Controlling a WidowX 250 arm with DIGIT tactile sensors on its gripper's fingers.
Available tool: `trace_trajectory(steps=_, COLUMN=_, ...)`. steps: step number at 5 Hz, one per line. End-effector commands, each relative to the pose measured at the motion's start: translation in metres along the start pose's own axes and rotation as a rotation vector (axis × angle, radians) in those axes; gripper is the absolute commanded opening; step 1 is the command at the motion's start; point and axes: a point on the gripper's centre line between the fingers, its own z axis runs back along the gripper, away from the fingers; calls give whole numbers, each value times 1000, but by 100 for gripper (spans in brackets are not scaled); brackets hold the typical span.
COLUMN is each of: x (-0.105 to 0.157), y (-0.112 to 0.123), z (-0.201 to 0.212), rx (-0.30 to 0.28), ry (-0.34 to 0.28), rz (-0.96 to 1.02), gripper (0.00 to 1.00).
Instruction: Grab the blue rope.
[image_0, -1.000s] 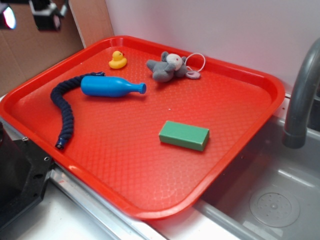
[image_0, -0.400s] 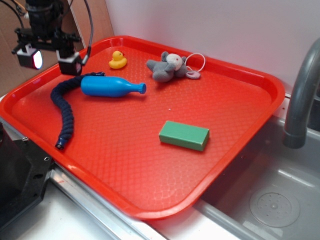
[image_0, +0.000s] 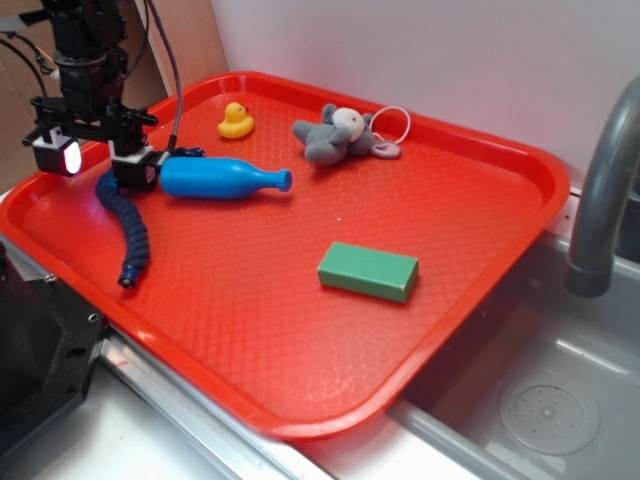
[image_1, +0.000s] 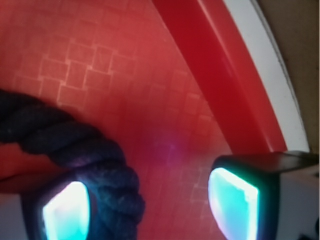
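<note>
The blue rope (image_0: 131, 225) is a dark navy twisted rope lying curved on the red tray (image_0: 300, 330) at its left side, one capped end near the front-left rim. My gripper (image_0: 96, 165) is open and low over the rope's upper bend, by the base of the blue bottle (image_0: 220, 178). In the wrist view the rope (image_1: 90, 160) lies between the jaws, against the left finger (image_1: 65, 212), with a gap of bare tray to the right finger (image_1: 235, 205). The jaws stand wide apart around it.
A yellow duck (image_0: 235, 120) and a grey plush elephant (image_0: 340, 135) lie at the tray's back. A green block (image_0: 368, 270) sits mid-tray. A grey faucet (image_0: 605, 190) and sink (image_0: 530, 400) are at the right. The tray's raised rim (image_1: 225, 85) runs close beside the gripper.
The gripper has come down from the upper left onto the rope's upper bend. The rope has shifted slightly, its curve tighter and its lower end a little further right.
</note>
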Motion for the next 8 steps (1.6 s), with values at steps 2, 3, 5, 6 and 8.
trace_trajectory(steps=2, x=-4, y=6, z=1, rx=-44, ry=-10, rz=25, gripper=0)
trace_trajectory(steps=3, x=-1, y=5, z=11, rx=-73, ry=-47, rz=17, gripper=0)
trace_trajectory(steps=5, x=5, y=6, z=99, rx=-224, ry=-192, rz=35, gripper=0)
trace_trajectory(steps=6, x=-1, y=18, z=147, rx=-260, ry=-222, rz=123, gripper=0)
trace_trajectory(steps=8, x=-34, y=53, z=236, rx=-380, ry=-237, rz=256, gripper=0)
